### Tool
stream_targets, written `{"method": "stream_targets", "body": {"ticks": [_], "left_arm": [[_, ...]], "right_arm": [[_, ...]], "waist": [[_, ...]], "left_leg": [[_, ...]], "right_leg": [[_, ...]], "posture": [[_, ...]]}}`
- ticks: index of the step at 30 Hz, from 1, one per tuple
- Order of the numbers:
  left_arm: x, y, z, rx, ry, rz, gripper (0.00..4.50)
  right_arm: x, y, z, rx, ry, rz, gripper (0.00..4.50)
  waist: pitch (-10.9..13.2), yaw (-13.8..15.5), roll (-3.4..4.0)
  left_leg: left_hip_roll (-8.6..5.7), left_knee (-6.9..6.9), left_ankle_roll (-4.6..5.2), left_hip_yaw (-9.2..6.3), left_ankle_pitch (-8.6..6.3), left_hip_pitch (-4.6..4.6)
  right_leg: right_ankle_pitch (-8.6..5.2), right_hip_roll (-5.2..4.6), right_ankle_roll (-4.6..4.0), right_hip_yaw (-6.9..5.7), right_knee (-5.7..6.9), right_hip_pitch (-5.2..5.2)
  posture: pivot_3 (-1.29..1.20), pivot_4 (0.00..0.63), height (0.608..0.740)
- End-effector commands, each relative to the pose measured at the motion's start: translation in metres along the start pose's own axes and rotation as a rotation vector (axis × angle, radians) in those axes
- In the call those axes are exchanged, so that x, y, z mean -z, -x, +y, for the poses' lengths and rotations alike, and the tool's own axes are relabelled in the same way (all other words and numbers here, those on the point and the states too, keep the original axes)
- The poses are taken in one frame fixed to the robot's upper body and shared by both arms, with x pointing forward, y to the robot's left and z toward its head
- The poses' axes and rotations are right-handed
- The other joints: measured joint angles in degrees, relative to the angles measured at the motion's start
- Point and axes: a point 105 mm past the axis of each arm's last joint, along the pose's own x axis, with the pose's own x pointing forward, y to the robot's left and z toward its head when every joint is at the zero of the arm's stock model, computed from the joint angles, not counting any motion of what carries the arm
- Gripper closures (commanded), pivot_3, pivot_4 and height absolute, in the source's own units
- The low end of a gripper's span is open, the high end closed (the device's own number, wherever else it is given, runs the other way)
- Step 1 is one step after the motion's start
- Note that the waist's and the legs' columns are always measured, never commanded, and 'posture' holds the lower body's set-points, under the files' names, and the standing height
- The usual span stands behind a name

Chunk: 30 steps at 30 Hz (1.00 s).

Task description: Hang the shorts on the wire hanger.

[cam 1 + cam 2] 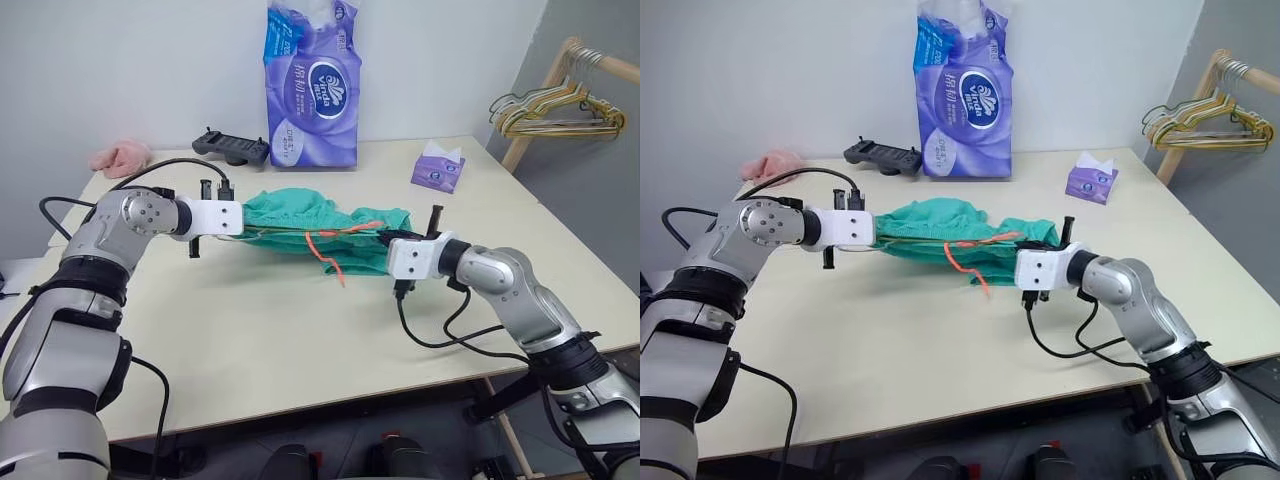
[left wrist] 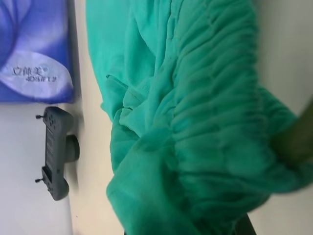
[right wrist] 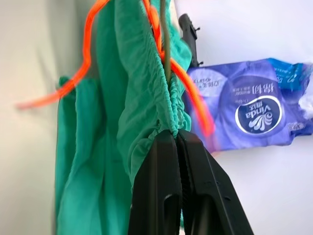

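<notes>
Now both hands, L (image 1: 238, 222) & R (image 1: 384, 240), clamp shorts (image 1: 300, 222) w/ wire hanger (image 3: 165, 44).

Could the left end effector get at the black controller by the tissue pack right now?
Probably not yet. The path over the table to the black controller looks open, but the left end effector is shut on the shorts, stretched across to the right end effector, so it would have to let go first.
</notes>
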Motion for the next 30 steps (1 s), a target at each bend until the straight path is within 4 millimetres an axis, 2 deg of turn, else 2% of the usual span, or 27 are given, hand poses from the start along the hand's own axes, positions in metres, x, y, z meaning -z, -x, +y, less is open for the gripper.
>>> {"method": "stream_targets", "body": {"ticks": [1,10,15,24,27,28,30], "left_arm": [[0.015,0.007,0.012,-0.05,0.038,0.089,4.44],[-0.015,-0.014,0.011,-0.074,0.072,-0.007,4.44],[-0.026,-0.017,0.011,-0.08,0.089,-0.06,4.44],[-0.026,-0.012,0.01,-0.082,0.113,-0.09,4.44],[-0.024,-0.011,0.009,-0.083,0.111,-0.091,4.44],[-0.023,-0.011,0.008,-0.083,0.11,-0.09,4.44],[-0.022,-0.01,0.007,-0.081,0.107,-0.087,4.44]], "right_arm": [[-0.005,0.004,-0.025,0.071,0.022,0.007,4.47],[-0.037,-0.021,-0.024,0.077,0.005,-0.092,4.47],[-0.047,-0.034,-0.021,0.077,-0.007,-0.124,4.47],[-0.033,-0.037,-0.014,0.037,-0.064,-0.094,4.47],[-0.035,-0.036,-0.011,0.007,-0.107,-0.114,4.47],[-0.037,-0.036,-0.011,-0.003,-0.113,-0.123,4.03],[-0.038,-0.035,-0.012,-0.002,-0.104,-0.125,3.48]], "waist": [[0.0,0.06,0.0],[0.0,-0.08,0.0],[0.0,-0.07,0.0],[0.0,-0.03,0.0],[0.0,0.0,0.0],[0.0,-0.01,0.0],[0.0,0.04,0.0]], "left_leg": [[0.0,0.0,0.0,-0.01,0.0,0.0],[-0.01,0.0,0.0,-0.04,0.0,0.0],[-0.01,0.0,-0.01,-0.05,0.0,0.0],[-0.03,0.0,-0.01,-0.09,0.0,0.0],[-0.02,0.0,-0.01,-0.09,0.0,0.0],[-0.02,0.0,-0.01,-0.09,0.0,0.0],[-0.02,0.0,-0.01,-0.1,0.0,0.0]], "right_leg": [[0.0,0.0,0.0,0.0,0.0,0.0],[0.0,-0.01,0.0,-0.03,0.04,0.0],[0.0,-0.02,0.0,-0.03,0.05,0.0],[0.0,-0.03,-0.01,-0.05,0.05,0.0],[0.0,-0.03,-0.01,-0.05,0.06,0.0],[0.0,-0.03,-0.01,-0.05,0.06,0.0],[0.0,-0.03,-0.01,-0.05,0.06,0.0]], "posture": [[0.11,0.019,0.74],[0.12,0.021,0.74],[0.13,0.023,0.74],[0.14,0.026,0.74],[0.15,0.025,0.74],[0.15,0.025,0.74],[0.15,0.024,0.74]]}}
